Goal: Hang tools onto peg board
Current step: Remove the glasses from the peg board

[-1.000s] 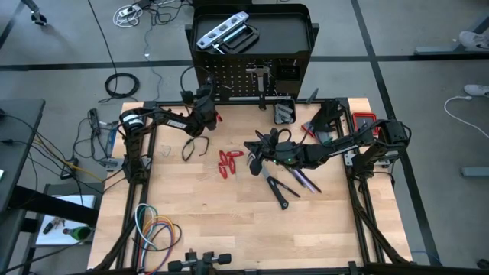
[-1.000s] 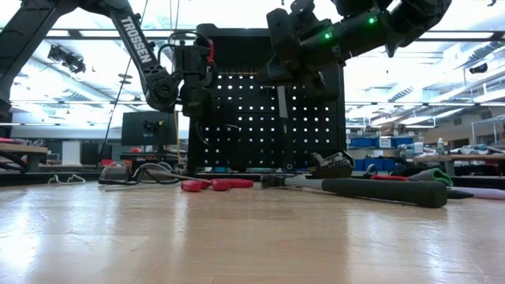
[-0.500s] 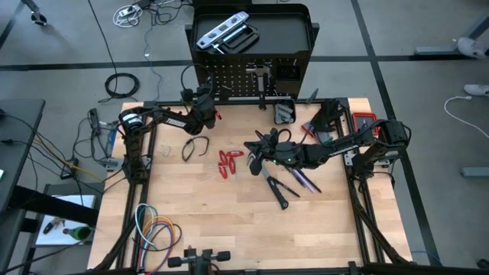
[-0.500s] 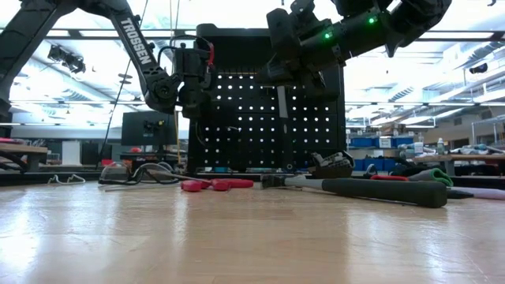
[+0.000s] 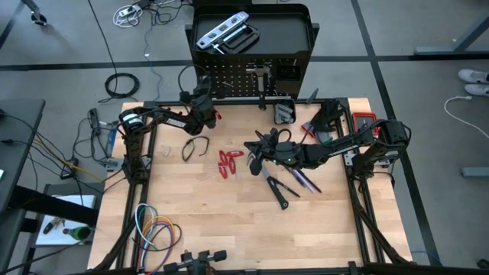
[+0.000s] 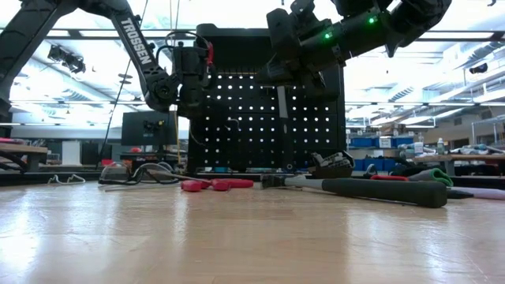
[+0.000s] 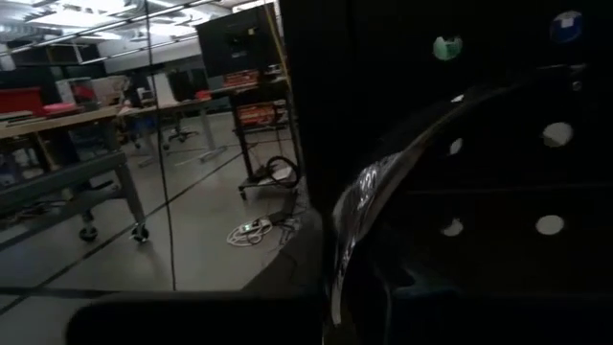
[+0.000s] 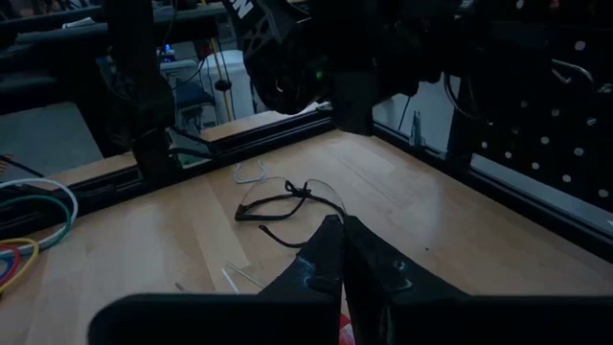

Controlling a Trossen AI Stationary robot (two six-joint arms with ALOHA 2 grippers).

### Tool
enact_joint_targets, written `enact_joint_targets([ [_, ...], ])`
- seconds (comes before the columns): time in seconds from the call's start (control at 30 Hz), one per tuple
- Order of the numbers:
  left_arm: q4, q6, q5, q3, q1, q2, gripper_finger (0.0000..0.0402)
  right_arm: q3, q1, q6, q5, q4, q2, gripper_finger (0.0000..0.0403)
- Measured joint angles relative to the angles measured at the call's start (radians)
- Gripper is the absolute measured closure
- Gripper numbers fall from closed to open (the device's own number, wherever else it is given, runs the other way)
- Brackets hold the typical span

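Observation:
The black peg board (image 5: 244, 80) stands upright at the table's far edge. One tool (image 6: 282, 102) hangs on it, and a silver level (image 5: 221, 32) lies on the tray behind. My left gripper (image 5: 202, 98) is level at the board's left part, shut on a dark curved tool (image 7: 359, 206). My right gripper (image 8: 340, 251) hovers shut above mid-table with nothing in it. Red-handled hex keys and a black-handled tool (image 5: 276, 191) lie flat on the wood. My left gripper holds the dark curved tool by its lower end (image 7: 337, 292); the gripper's own body hides the exact place of contact. The fingers come level from the table's left toward the board. The tool is clear of the table and arcs close in front of the board's holes.
Safety glasses (image 5: 195, 147) lie left of the hex keys. More tools are piled at the far right (image 5: 336, 122), along with a small box (image 5: 284, 112) by the board's foot. Coiled coloured cables (image 5: 153, 229) sit at the near left corner.
My left gripper has turned slightly at the peg board with the tool still in it. My right gripper has kept still above the table.

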Motion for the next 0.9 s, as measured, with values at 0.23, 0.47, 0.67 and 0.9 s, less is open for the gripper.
enact_joint_targets([
  [0.23,0.0,0.0,-0.037,0.0,-0.02,0.0,0.0372,0.0,0.001,-0.001,0.0,0.0,0.0,0.0379],
  [0.47,0.002,-0.004,-0.034,0.0,-0.039,0.0,0.0372,0.0,0.003,-0.007,0.0,0.0,0.0,0.0384],
  [0.67,0.002,-0.065,-0.008,0.0,-0.038,0.0,0.0372,0.0,0.003,-0.007,0.0,0.0,0.0,0.0385],
  [0.9,-0.075,-0.257,0.008,0.0,-0.032,0.005,0.0372,0.0,0.003,-0.007,0.0,0.007,0.0,0.0379],
])
